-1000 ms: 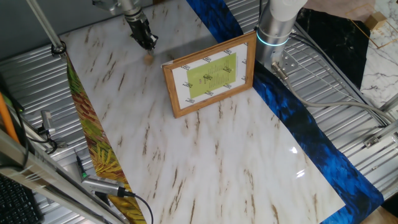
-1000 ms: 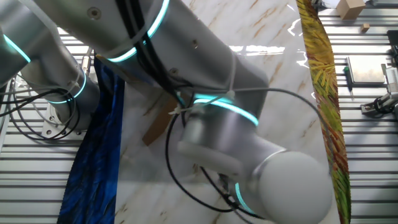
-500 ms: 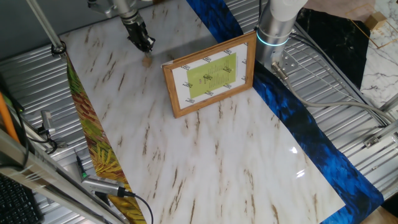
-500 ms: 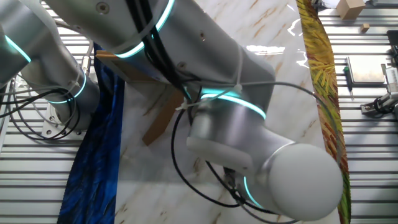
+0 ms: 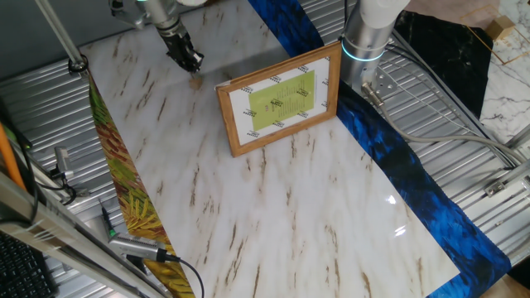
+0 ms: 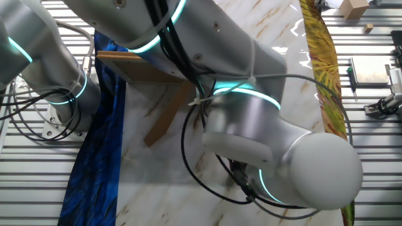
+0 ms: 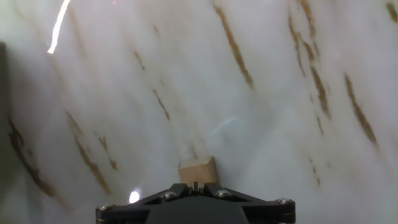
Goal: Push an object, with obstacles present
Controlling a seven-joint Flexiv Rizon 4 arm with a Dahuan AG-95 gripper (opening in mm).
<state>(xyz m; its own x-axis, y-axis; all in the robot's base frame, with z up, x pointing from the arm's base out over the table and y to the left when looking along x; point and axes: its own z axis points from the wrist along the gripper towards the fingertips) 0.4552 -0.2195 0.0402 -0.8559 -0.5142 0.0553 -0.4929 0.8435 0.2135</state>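
While the arm reaches across to the far corner, one fixed view shows the tool (image 5: 191,61) tipped down over the marble-patterned counter (image 5: 273,207), at about 11 o'clock from the picture frame (image 5: 280,99). Just below the fingertips, at their 6 o'clock, sits the tiny tan block (image 5: 196,80), near the frame's upper left corner but apart from it. That frame stands propped at a tilt, its yellow-green sheet (image 5: 281,100) facing the camera, with the blue cloth strip (image 5: 397,170) running along the counter's edge behind it and a leaf-patterned strip (image 5: 124,190) down the opposite side. From the other fixed view, the arm's big silver joints (image 6: 264,157) fill most of the picture; the frame's wooden back (image 6: 135,63) and its stand show at 10 o'clock, and neither the tool nor the block can be made out. Looking along the fingers in the hand view, the block (image 7: 198,171) lies on the counter (image 7: 267,112) right at the dark tip of the tool (image 7: 195,188), at 12 o'clock from it and seemingly touching. Its fingers look drawn tight together with only a thin seam between them, gripping nothing.
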